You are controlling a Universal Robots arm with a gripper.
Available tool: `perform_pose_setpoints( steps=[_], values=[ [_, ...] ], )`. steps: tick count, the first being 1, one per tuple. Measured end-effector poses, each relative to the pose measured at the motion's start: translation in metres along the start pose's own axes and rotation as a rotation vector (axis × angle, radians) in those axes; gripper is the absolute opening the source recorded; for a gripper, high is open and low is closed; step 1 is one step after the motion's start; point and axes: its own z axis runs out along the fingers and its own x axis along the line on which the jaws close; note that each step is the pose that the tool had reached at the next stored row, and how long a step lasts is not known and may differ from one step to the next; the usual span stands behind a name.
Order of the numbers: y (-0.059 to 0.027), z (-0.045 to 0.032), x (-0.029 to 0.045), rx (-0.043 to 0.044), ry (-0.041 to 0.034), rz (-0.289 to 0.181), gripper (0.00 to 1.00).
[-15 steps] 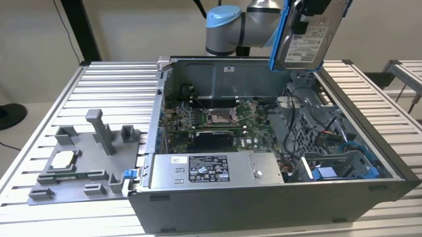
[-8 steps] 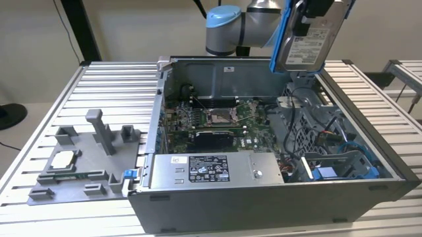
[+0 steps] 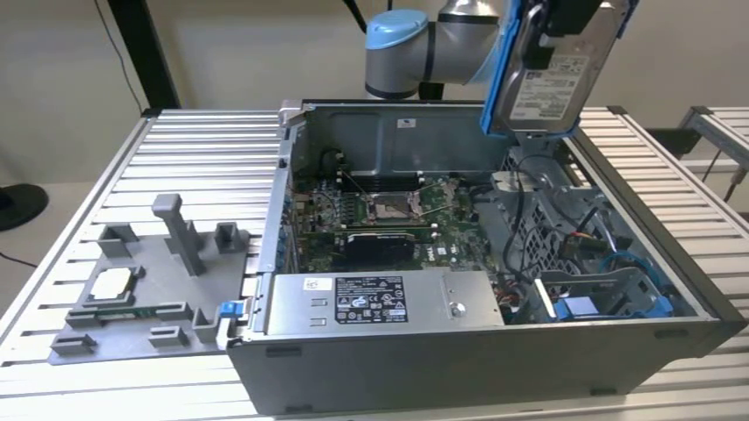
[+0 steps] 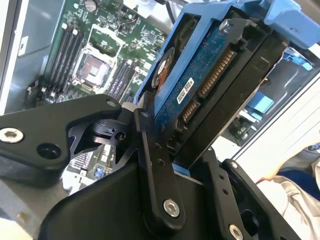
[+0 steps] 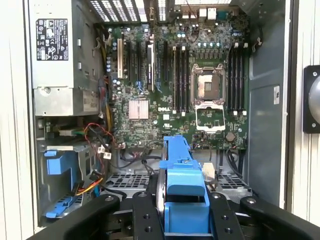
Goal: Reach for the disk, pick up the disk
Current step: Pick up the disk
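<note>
The disk [image 3: 552, 77] hangs upright above the back right corner of the open computer case [image 3: 387, 368], silver with a white label and a blue bracket along its edge. My gripper [image 3: 562, 22] is shut on its upper part. In the second wrist view the disk [image 4: 200, 75] shows its blue circuit board and connector, clamped between the black fingers [image 4: 150, 150] of my gripper [image 4: 186, 147]. The first wrist view shows the disk's blue bracket [image 5: 182, 182] edge-on in my gripper [image 5: 182, 212], over the motherboard [image 5: 175, 90].
The case holds a power supply [image 3: 374, 303], cables and a blue drive bay [image 3: 597, 303]. On the exterior view's left, a grey plastic holder [image 3: 153, 281] with upright posts carries a small silver chip [image 3: 114, 282]. A slatted metal table [image 3: 199, 149] bears everything. A person's sleeve [image 4: 300, 185] shows beside the case.
</note>
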Motion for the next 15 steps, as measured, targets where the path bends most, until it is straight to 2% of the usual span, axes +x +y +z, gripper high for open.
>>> perform_pose_setpoints(
  steps=[15],
  values=[
    [-0.0006,0.0024,0.0178,0.0000,0.0005,0.000,0.00]
  ],
)
